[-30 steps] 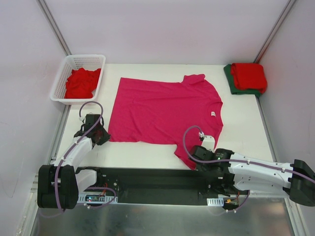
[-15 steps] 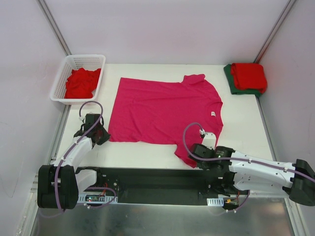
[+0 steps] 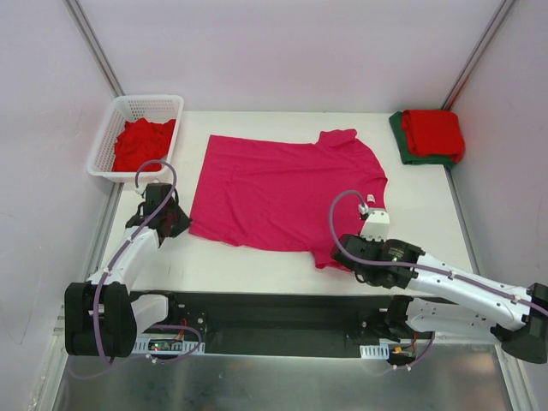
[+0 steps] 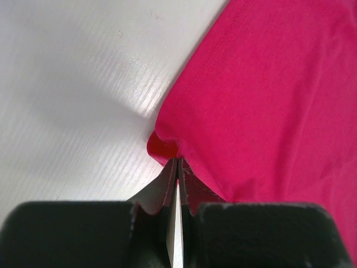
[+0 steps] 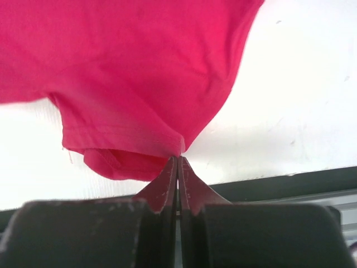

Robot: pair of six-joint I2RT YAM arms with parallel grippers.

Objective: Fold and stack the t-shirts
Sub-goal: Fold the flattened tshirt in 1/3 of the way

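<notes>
Folding is just starting: both jaws pinch the near edge of the pink t-shirt (image 3: 287, 193), two folded t-shirts (image 3: 431, 135) sit stacked, red ones (image 3: 141, 144) wait in the basket (image 3: 147, 100).

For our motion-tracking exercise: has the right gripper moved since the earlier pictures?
Yes. In the top view, the right gripper, jaws shut on the magenta-pink cloth t-shirt, moved away from the black base rail.
</notes>
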